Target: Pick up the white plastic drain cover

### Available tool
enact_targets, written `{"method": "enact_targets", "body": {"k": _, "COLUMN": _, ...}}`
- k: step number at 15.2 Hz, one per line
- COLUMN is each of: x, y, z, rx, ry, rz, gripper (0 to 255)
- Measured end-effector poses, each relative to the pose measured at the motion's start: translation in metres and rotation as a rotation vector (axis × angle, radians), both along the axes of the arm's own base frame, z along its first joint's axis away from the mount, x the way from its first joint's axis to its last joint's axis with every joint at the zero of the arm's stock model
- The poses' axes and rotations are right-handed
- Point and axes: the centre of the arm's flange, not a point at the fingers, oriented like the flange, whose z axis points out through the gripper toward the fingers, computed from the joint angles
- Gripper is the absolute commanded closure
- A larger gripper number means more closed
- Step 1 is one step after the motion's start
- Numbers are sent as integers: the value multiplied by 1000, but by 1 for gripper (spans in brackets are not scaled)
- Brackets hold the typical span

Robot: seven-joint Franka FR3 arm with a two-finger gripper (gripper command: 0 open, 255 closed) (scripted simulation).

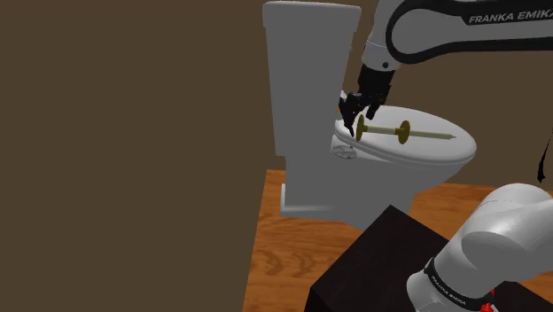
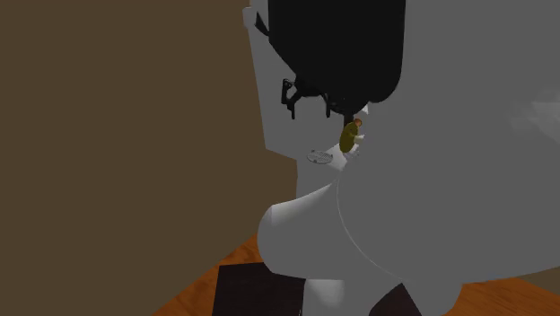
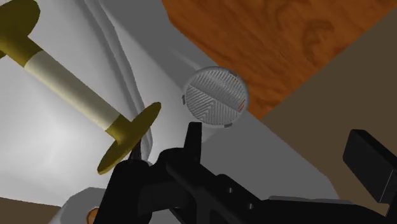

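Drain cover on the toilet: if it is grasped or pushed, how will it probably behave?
The drain cover looks thin and flat, so probably light and hard to pinch from above. It lies near the edge of the toilet, so a push may slide it off.

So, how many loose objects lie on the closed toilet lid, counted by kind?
round pale grey ribbed drain cover: 0
olive and cream spindle with two discs: 1
Total: 1
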Motion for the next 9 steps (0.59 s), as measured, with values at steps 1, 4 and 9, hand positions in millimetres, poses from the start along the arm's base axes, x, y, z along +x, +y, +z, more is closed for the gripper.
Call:
{"method": "enact_targets", "body": {"k": 1, "x": 4, "y": -2, "z": -13, "rx": 12, "ry": 6, "rz": -55, "gripper": 0}}
{"method": "enact_targets", "body": {"k": 4, "x": 20, "y": -18, "z": -44, "rx": 48, "ry": 25, "rz": -221, "gripper": 0}}
{"method": "enact_targets", "body": {"k": 9, "x": 31, "y": -43, "z": -105, "rx": 100, "ry": 53, "rz": -464, "gripper": 0}}
